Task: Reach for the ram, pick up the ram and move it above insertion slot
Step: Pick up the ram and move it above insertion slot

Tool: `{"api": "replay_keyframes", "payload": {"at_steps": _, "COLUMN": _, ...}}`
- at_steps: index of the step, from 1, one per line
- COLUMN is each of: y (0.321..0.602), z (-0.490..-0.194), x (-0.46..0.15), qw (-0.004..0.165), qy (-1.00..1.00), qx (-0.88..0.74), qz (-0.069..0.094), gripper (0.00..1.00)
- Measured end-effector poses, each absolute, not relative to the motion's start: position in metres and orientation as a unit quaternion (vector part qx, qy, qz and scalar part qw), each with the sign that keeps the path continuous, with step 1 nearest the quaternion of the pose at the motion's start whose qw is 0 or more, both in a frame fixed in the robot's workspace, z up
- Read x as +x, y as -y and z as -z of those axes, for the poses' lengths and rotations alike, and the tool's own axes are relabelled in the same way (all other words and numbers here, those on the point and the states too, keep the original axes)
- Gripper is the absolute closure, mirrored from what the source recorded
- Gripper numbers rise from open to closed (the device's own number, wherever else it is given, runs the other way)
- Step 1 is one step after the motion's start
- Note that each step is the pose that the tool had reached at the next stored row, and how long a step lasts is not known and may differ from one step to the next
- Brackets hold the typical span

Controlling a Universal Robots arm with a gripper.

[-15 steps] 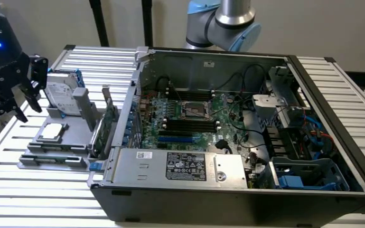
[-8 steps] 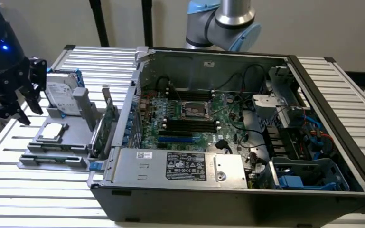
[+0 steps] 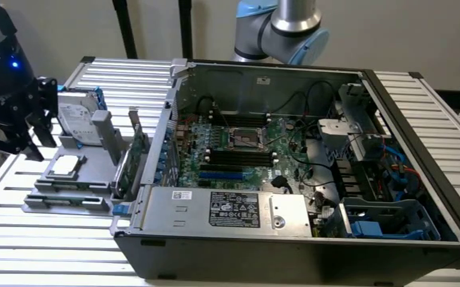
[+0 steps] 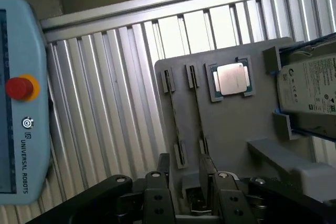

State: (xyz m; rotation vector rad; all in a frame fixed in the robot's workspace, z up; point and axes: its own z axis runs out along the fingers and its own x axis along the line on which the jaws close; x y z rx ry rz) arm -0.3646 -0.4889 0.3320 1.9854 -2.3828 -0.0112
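My claw (image 4: pixel 191 200) hangs with jaws apart over the ram (image 4: pixel 198 114), stood edge-up in its tray (image 4: pixel 236 124), likely for easy pinching.

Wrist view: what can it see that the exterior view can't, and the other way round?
The wrist view gives the control tablet with its red button, and a look straight down on the ram slotted edge-on in the grey holder. The exterior view gives the open computer case with its motherboard. Both take in the open gripper, the holder, the silver processor and the hard drive.
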Motion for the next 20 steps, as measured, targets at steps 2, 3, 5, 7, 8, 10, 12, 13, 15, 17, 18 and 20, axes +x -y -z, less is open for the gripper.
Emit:
{"api": "replay_keyframes", "payload": {"at_steps": 2, "y": 0.4889, "z": -0.3304, "x": -0.3646, "qw": 0.019, "qy": 0.756, "qx": 0.654, "qz": 0.002, "gripper": 0.64}}
{"api": "replay_keyframes", "payload": {"at_steps": 3, "y": 0.4889, "z": -0.3296, "x": -0.3646, "qw": 0.018, "qy": 0.751, "qx": 0.660, "qz": 0.001, "gripper": 0.64}}
{"api": "replay_keyframes", "payload": {"at_steps": 5, "y": 0.4889, "z": -0.3279, "x": -0.3646, "qw": 0.017, "qy": 0.738, "qx": 0.674, "qz": 0.000, "gripper": 0.64}}
{"api": "replay_keyframes", "payload": {"at_steps": 7, "y": 0.4889, "z": -0.3263, "x": -0.3646, "qw": 0.015, "qy": 0.726, "qx": 0.688, "qz": -0.002, "gripper": 0.64}}
{"api": "replay_keyframes", "payload": {"at_steps": 8, "y": 0.4889, "z": -0.3255, "x": -0.3646, "qw": 0.015, "qy": 0.720, "qx": 0.694, "qz": -0.002, "gripper": 0.64}}
{"api": "replay_keyframes", "payload": {"at_steps": 10, "y": 0.4889, "z": -0.3242, "x": -0.3647, "qw": 0.013, "qy": 0.707, "qx": 0.707, "qz": -0.004, "gripper": 0.64}}
{"api": "replay_keyframes", "payload": {"at_steps": 12, "y": 0.4888, "z": -0.3233, "x": -0.3652, "qw": 0.010, "qy": 0.700, "qx": 0.714, "qz": -0.006, "gripper": 0.64}}
{"api": "replay_keyframes", "payload": {"at_steps": 13, "y": 0.4888, "z": -0.3231, "x": -0.3659, "qw": 0.010, "qy": 0.699, "qx": 0.715, "qz": -0.007, "gripper": 0.64}}
{"api": "replay_keyframes", "payload": {"at_steps": 15, "y": 0.4889, "z": -0.3231, "x": -0.3660, "qw": 0.010, "qy": 0.699, "qx": 0.715, "qz": -0.007, "gripper": 0.64}}
{"api": "replay_keyframes", "payload": {"at_steps": 17, "y": 0.4888, "z": -0.3231, "x": -0.3661, "qw": 0.010, "qy": 0.699, "qx": 0.715, "qz": -0.007, "gripper": 0.64}}
{"api": "replay_keyframes", "payload": {"at_steps": 18, "y": 0.4888, "z": -0.3231, "x": -0.3661, "qw": 0.010, "qy": 0.699, "qx": 0.715, "qz": -0.007, "gripper": 0.64}}
{"api": "replay_keyframes", "payload": {"at_steps": 20, "y": 0.4887, "z": -0.3223, "x": -0.3663, "qw": 0.010, "qy": 0.699, "qx": 0.715, "qz": -0.007, "gripper": 0.64}}
